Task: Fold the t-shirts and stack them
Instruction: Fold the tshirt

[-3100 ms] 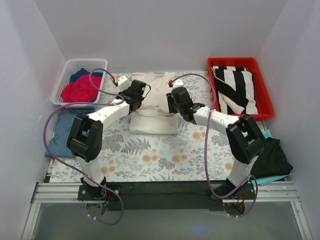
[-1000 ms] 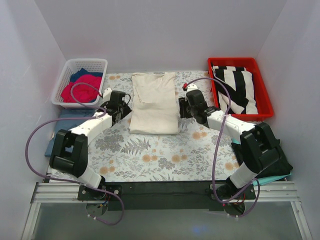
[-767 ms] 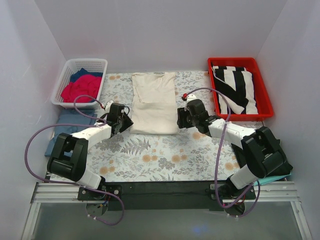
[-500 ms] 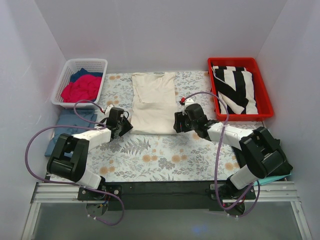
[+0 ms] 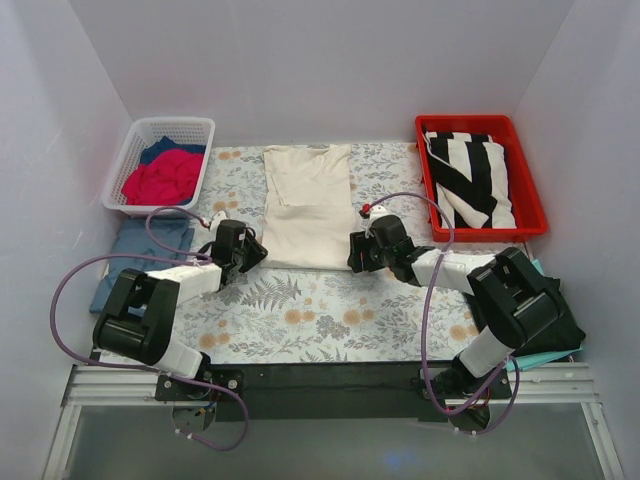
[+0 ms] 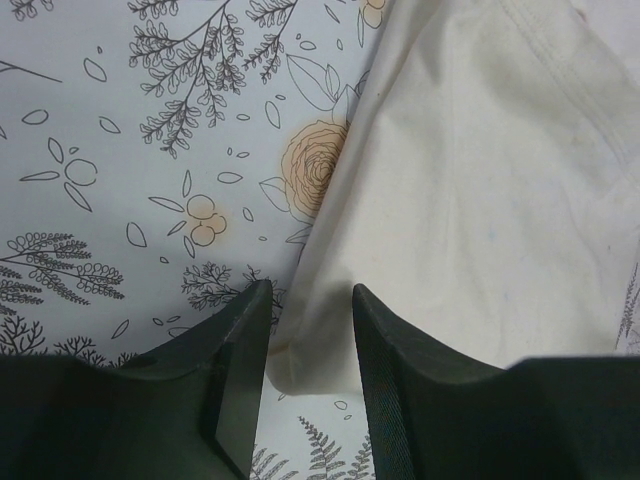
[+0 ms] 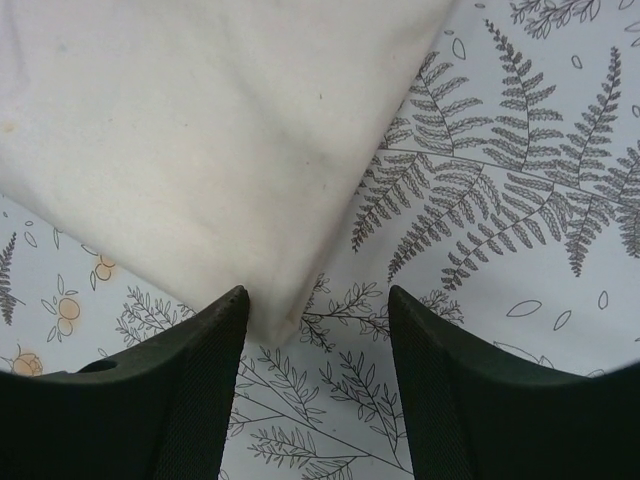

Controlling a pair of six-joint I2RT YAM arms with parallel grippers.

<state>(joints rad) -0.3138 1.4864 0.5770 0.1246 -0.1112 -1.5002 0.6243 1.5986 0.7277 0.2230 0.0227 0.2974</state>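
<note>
A cream t-shirt (image 5: 308,205), folded into a long strip, lies on the floral table cover in the middle. My left gripper (image 5: 250,253) is open at the shirt's near left corner; in the left wrist view the corner (image 6: 330,330) lies between the fingers (image 6: 240,340). My right gripper (image 5: 355,253) is open at the near right corner, which shows in the right wrist view (image 7: 270,300) beside the left finger (image 7: 205,360). Red and navy shirts (image 5: 160,175) lie in the white basket. Black and teal shirts (image 5: 545,315) lie at the right edge.
A white basket (image 5: 128,150) stands at the back left. A red tray (image 5: 530,190) at the back right holds a black-and-white striped cloth (image 5: 470,175). A blue folded cloth (image 5: 125,262) lies left of the table cover. White walls enclose the table.
Both arms have left the shirt's middle, swung out to its sides and come down toward me to the near corners. The shirt lies flatter than 3 seconds ago.
</note>
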